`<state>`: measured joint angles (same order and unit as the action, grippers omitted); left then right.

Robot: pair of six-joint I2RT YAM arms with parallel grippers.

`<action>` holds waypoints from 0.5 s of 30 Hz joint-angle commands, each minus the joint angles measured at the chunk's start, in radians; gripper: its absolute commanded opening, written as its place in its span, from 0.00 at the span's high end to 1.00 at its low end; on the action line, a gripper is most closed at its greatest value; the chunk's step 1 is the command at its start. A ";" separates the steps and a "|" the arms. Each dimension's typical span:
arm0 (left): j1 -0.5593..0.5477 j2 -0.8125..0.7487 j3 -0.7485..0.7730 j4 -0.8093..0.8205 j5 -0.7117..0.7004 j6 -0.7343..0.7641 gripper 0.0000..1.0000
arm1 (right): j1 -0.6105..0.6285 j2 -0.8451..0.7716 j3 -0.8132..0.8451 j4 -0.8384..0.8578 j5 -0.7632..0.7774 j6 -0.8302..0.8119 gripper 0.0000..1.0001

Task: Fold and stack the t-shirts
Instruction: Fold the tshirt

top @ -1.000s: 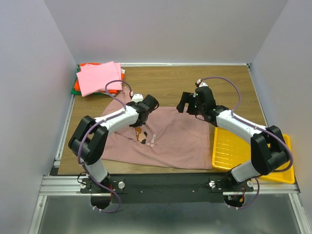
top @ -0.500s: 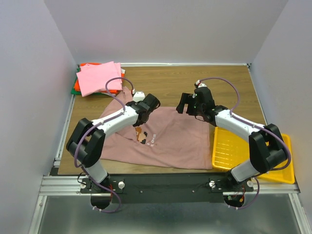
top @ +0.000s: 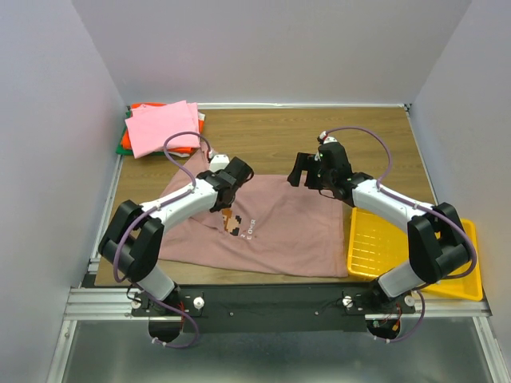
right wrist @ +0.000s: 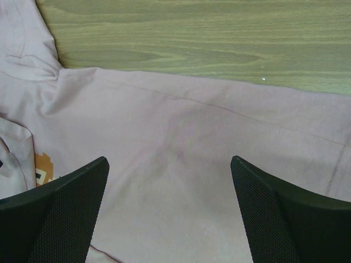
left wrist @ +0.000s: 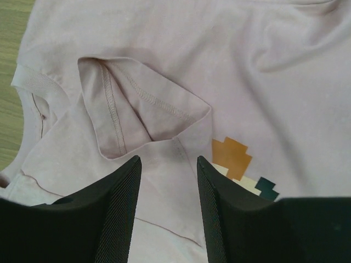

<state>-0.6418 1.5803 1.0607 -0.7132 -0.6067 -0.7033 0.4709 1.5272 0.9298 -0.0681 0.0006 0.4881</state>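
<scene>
Right, you're mid-fold on the mauve-pink t-shirt point(top: 279, 231) spread centre-frame: left gripper point(left wrist: 167, 164) parted over the tucked sleeve point(left wrist: 137, 109), right gripper point(right wrist: 169, 164) wide open, both empty, so next likely needs a hem pinch, then the upper-left folded stack point(top: 160, 128).

Small white lettering point(top: 250, 230) is showing beside the pixel print point(top: 231, 221) on the mauve t-shirt point(top: 295, 231), lower centre, too tiny for reading.

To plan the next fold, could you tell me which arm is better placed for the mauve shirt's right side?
Likely right: the right pincer hangs open over that side of the mauve shirt; the left pincer sits over the tucked sleeve.
</scene>
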 commanded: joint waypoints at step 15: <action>0.113 -0.003 -0.105 0.216 0.228 0.211 0.53 | -0.005 -0.007 -0.014 0.016 -0.013 -0.016 0.02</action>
<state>-0.5259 1.5772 0.9684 -0.5449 -0.4484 -0.5316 0.4709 1.5269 0.9298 -0.0681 0.0006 0.4877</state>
